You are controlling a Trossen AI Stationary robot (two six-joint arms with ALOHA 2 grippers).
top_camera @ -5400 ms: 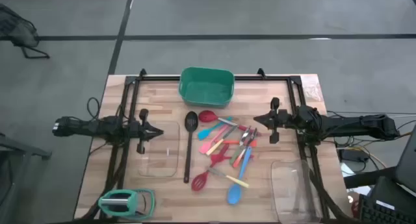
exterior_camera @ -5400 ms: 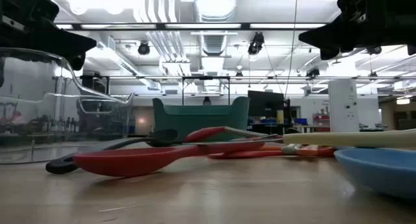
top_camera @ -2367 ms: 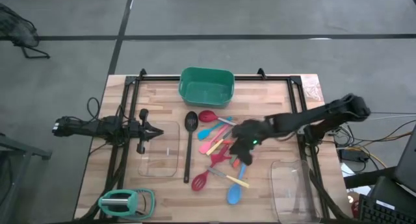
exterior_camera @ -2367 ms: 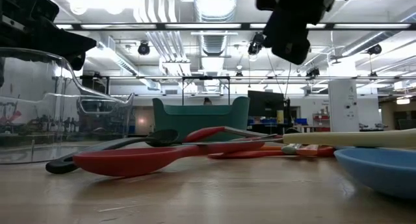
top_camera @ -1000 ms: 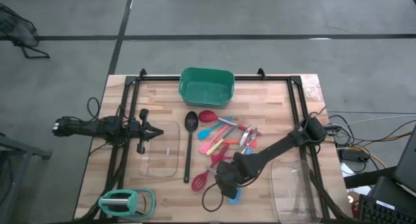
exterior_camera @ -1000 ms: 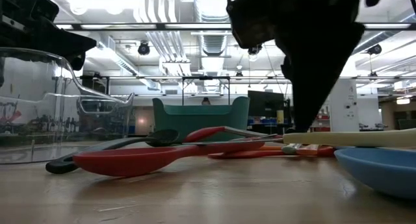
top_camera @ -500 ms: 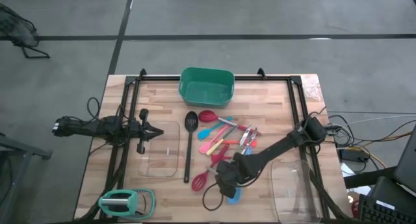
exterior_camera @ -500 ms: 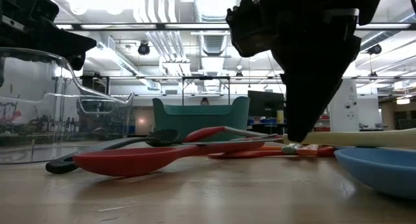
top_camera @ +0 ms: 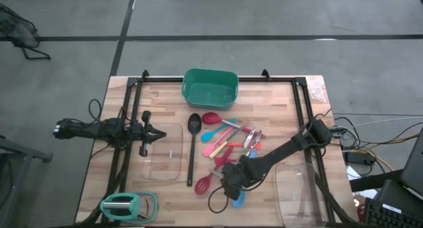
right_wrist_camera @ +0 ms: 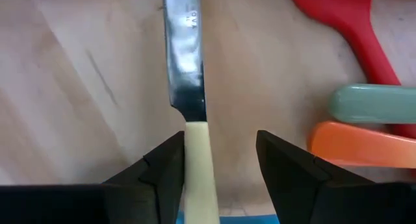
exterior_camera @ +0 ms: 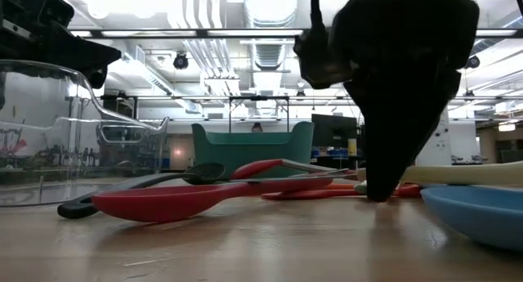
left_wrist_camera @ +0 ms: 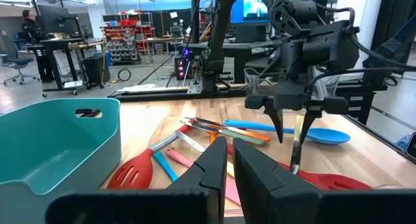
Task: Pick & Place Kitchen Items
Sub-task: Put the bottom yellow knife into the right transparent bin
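A lit workshop with ceiling ducts is seen beyond the pale wooden tabletop (top_camera: 165, 195). The assorted coloured kitchen utensils (top_camera: 228, 145) lie heaped mid-tabletop, below the green plastic tub (top_camera: 210, 88). The right gripper (right_wrist_camera: 218, 162) is lowered over the near edge of the heap, fingers (right_wrist_camera: 159, 169) parted and straddling a cream-handled table knife (right_wrist_camera: 192, 130), which lies with its handle across the blue spoon, not yet held. For a clean pick, the fingers should probably be kept centred on the handle where it meets the blade, pressed to the wood before closing, and kept clear of the neighbouring orange handle (right_wrist_camera: 361, 146). The right arm is stretched diagonally inward from the right rail, wrist pitched steeply down. The left gripper (left_wrist_camera: 229, 165) waits at the left side over a clear glass tray (top_camera: 162, 155), fingers closed on nothing.
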